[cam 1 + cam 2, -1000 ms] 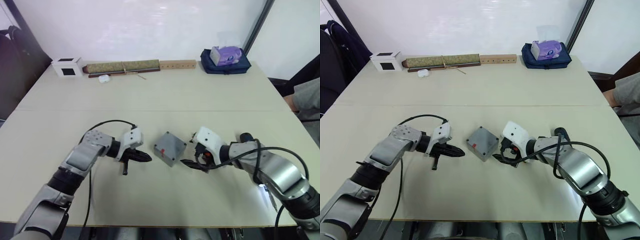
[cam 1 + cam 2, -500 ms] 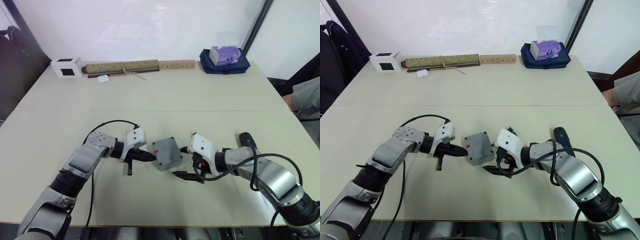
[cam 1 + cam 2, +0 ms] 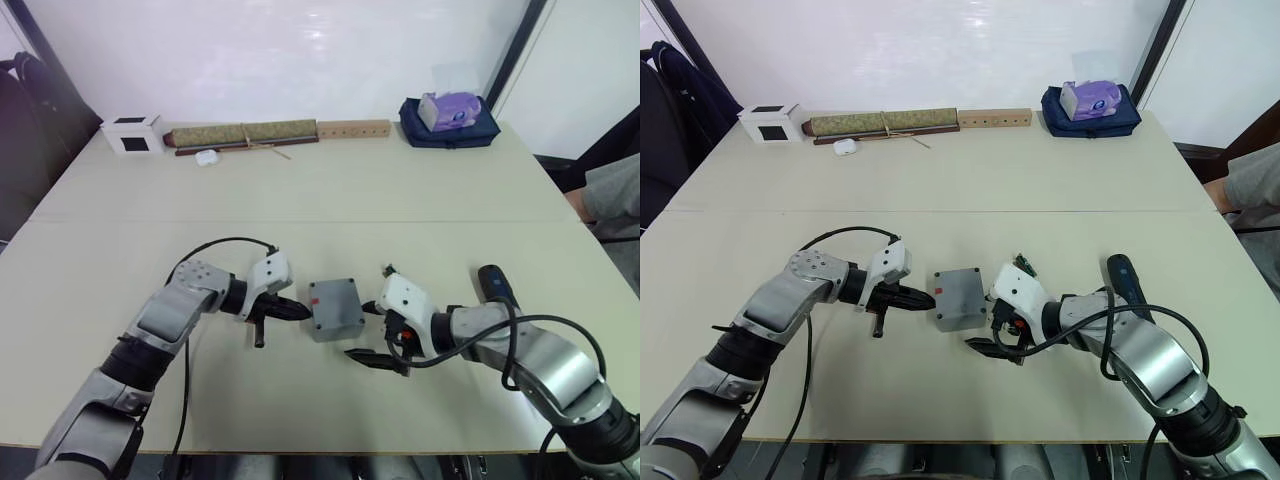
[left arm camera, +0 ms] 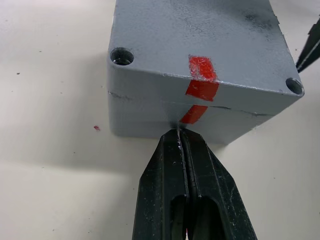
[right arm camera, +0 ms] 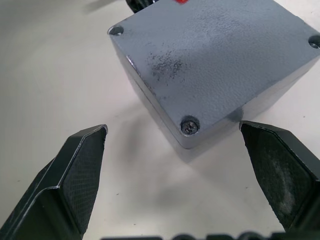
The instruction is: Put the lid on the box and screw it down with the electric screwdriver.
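We see the box [image 3: 336, 309] turned square since a second ago, the lid [image 5: 220, 70] seated on it, mid-desk [image 3: 330, 200]. Our left pincer [image 4: 183, 150], fingers together, now presses its nine-o'clock wall; our right pincer [image 5: 180, 180], spread wide, waits at four o'clock. One corner screw looks in. The screwdriver [image 3: 492, 282] lies at three o'clock, running six-to-twelve; its tip is hidden.

The thin flat grey lid [image 4: 200, 40] sat on the small deep grey box [image 3: 335, 310], mid-table. The left gripper [image 3: 297, 312] was touching the box's left side, and the right gripper [image 3: 375, 343] was just right of it. The long dark electric screwdriver [image 3: 494, 282] lay further right.
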`<state>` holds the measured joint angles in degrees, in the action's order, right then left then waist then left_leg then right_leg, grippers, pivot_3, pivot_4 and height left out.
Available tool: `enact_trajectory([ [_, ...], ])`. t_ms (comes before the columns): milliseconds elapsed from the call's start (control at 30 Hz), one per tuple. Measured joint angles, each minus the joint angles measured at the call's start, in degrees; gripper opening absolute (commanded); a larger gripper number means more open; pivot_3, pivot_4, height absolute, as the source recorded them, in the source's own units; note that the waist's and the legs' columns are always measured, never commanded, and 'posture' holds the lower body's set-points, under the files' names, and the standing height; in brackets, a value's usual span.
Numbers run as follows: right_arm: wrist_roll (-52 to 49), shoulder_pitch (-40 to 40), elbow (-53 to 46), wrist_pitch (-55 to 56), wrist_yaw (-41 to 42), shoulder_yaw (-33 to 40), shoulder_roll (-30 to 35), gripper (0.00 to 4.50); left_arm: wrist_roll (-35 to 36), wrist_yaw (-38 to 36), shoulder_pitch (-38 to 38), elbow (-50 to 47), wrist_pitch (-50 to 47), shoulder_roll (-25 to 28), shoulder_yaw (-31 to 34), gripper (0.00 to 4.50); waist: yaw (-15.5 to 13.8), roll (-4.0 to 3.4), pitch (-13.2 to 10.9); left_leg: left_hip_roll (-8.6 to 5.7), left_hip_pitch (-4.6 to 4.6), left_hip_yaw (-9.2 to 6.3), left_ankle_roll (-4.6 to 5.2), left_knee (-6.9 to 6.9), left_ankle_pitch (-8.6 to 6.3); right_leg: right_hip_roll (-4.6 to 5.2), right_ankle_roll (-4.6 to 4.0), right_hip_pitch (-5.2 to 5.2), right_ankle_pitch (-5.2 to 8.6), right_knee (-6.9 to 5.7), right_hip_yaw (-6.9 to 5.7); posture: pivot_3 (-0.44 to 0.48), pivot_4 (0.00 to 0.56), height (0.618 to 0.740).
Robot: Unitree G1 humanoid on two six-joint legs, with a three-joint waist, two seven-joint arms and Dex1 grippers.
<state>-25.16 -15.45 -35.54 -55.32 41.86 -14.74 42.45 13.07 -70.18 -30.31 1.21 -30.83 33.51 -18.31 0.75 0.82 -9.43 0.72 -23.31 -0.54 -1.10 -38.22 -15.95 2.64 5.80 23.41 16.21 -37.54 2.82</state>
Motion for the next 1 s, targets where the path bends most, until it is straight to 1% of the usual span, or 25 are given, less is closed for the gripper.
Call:
enact_trajectory([
  [167,0.0,0.5,-0.4,-1.2,-0.4,-0.1,-1.1,4.47,-0.1,0.4,-1.5,1.5,0.4,0.1,0.2,0.00,0.0,0.00,0.0,-0.02,0.00,0.01,0.00,0.00,0.00,0.00,0.00,0.00,0.00,0.00,0.00,0.000,0.150,0.740],
  [367,0.0,0.6,-0.4,-1.3,-0.6,-0.1,-1.4,4.47,0.0,0.2,-1.6,1.5,0.5,0.1,0.9,0.00,0.0,0.00,0.0,-0.01,0.00,0.00,0.00,0.00,0.00,0.00,0.00,0.00,0.00,0.00,0.00,0.000,0.150,0.740],
  [467,-0.4,1.7,-0.7,-1.0,-0.7,1.2,-1.0,4.47,1.0,-1.3,-1.5,-0.2,-0.3,0.9,1.0,0.00,0.0,0.00,0.0,-0.01,-0.01,0.01,0.00,0.00,0.00,0.00,0.00,0.00,0.00,0.00,0.00,0.000,0.150,0.740],
  [533,-1.3,3.6,-1.8,-1.1,-0.9,5.5,0.5,4.47,2.5,-3.1,-1.1,-2.7,-1.3,3.0,1.3,0.00,-0.1,0.00,0.0,0.02,-0.01,0.00,0.00,0.01,0.00,0.04,0.00,0.00,0.00,0.00,0.00,0.000,0.150,0.740],
  [600,-3.0,5.8,-4.0,-2.3,-1.2,12.5,2.1,4.47,3.8,-4.6,-0.7,-4.0,-2.5,5.1,1.8,0.00,-0.1,0.00,0.0,0.02,-0.01,-0.01,0.00,0.00,0.00,0.05,0.00,-0.03,0.00,0.00,0.00,0.000,0.150,0.740],
  [667,-4.9,7.6,-6.3,-3.7,-1.9,18.5,2.3,4.47,5.1,-5.3,-0.8,-4.5,-3.6,6.2,3.0,0.00,-0.1,0.00,0.0,0.02,0.04,-0.01,0.00,0.00,0.00,0.02,0.00,-0.07,0.00,0.00,0.00,0.000,0.150,0.740],
  [733,-6.4,10.6,-7.4,-4.1,-2.9,24.1,1.2,4.47,7.4,-5.8,-2.7,-4.2,-6.5,6.3,4.2,0.00,-0.3,0.04,0.0,-0.02,0.00,-0.04,0.00,-0.01,0.00,-0.01,0.00,-0.08,0.00,0.00,-0.06,0.000,0.150,0.740],
  [767,-6.9,12.8,-7.6,-4.0,-3.6,27.3,0.5,4.47,9.6,-5.8,-5.1,-3.8,-9.0,5.9,5.6,0.00,-0.4,0.07,0.0,-0.02,-0.06,-0.04,0.00,-0.02,0.00,0.01,0.00,-0.07,0.00,0.01,-0.16,0.000,0.150,0.740],
  [833,-7.0,15.3,-7.6,-3.6,-4.5,30.7,0.4,4.47,12.7,-5.6,-9.4,-3.8,-11.6,4.8,8.7,0.00,-0.3,0.07,0.0,-0.07,-0.03,-0.01,0.00,-0.05,0.00,0.04,0.01,-0.09,0.00,0.01,-0.08,0.000,0.150,0.740],
  [933,-6.7,18.1,-7.5,-2.5,-5.7,31.1,-0.5,4.47,14.7,-5.6,-11.5,-5.9,-12.5,3.5,9.3,0.00,0.2,0.04,0.0,-0.06,0.05,0.04,0.00,0.00,0.00,0.01,0.02,-0.09,0.00,0.02,0.04,0.000,0.150,0.740],
  [1000,-5.4,20.2,-6.3,-0.6,-7.1,30.2,-1.9,3.92,14.8,-5.7,-11.4,-6.9,-12.6,2.2,7.3,0.00,0.3,0.04,0.0,-0.04,0.06,0.03,0.00,0.01,0.00,-0.05,0.01,-0.06,0.00,-0.01,0.04,0.000,0.150,0.740],
])
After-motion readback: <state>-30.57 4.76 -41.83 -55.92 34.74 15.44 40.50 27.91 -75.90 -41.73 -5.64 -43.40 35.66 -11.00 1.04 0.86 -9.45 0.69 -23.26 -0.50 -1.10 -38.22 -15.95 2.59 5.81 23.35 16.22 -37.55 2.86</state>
